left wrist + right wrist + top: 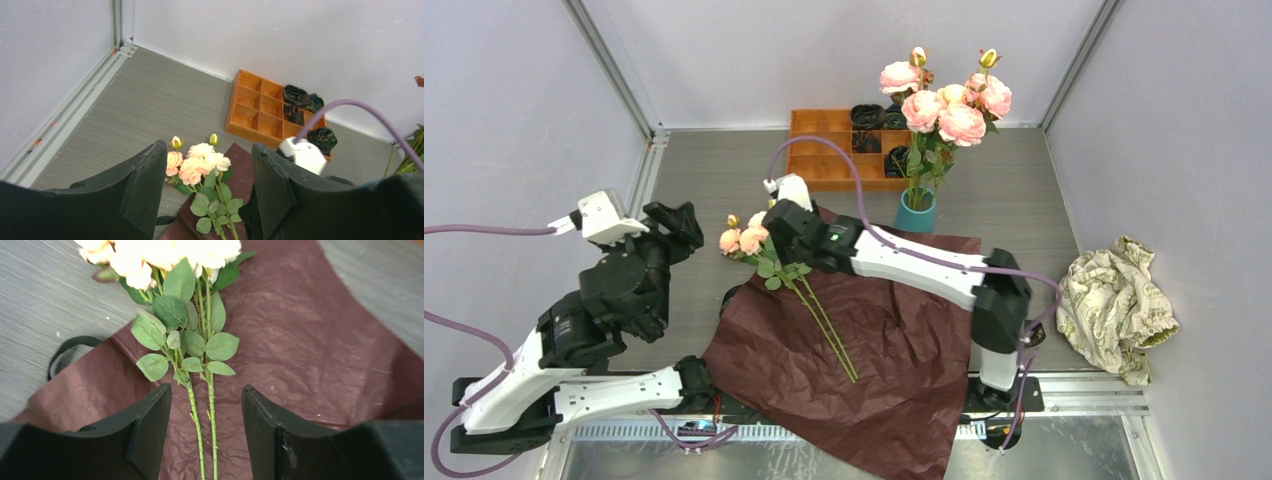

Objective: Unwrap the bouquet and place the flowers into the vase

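Note:
The dark red paper [894, 340] lies spread flat on the table. Two flowers [744, 238] rest on it, peach and pink heads off its left corner, long green stems [210, 405] running down the sheet. My right gripper [206, 392] is open well above them, not yet around the two stems, touching neither. My left gripper [207, 150] is open and empty, raised to the left of the flower heads [197, 165]. The teal vase [915, 212] stands behind the paper and holds several pink roses [949, 100].
An orange compartment tray [824, 150] with dark bundles in some cells sits at the back. A black ribbon loop [65, 347] lies by the paper's left edge. A crumpled cream patterned wrap [1119, 305] sits at the right wall. The walls stand close on both sides.

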Controlling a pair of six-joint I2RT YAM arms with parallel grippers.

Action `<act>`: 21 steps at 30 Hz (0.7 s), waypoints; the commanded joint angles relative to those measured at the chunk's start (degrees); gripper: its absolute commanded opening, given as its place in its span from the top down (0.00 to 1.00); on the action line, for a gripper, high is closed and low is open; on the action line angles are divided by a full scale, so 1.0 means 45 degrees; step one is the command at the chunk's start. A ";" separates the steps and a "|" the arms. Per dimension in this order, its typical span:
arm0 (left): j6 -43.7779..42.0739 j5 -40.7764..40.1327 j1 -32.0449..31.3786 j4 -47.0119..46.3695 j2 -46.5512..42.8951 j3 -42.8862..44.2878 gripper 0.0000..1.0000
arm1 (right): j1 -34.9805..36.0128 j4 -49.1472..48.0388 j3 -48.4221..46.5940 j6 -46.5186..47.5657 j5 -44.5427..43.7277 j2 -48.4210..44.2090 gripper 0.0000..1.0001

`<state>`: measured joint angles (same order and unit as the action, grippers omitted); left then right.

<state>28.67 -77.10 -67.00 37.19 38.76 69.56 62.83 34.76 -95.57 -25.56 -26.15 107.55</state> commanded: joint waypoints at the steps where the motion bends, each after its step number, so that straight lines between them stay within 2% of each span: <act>1: 0.0815 -0.0462 -0.0006 0.0812 0.0067 0.0337 0.37 | -0.0328 0.0089 -0.1113 -0.0515 0.1008 0.0851 0.41; 8: 0.0837 -0.0538 0.0004 0.0803 -0.0504 -0.0073 0.37 | -0.1093 -0.0011 -0.1823 -0.0425 0.2119 0.2583 0.53; 21: 0.0938 -0.0790 -0.0009 0.1270 -0.0767 -0.0163 0.37 | -0.1711 0.0202 -0.3888 0.0014 0.3214 0.5069 0.54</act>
<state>31.40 -78.30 -67.00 42.65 36.01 69.06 55.11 35.70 -108.95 -26.46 -13.87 128.97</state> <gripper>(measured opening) 0.632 0.463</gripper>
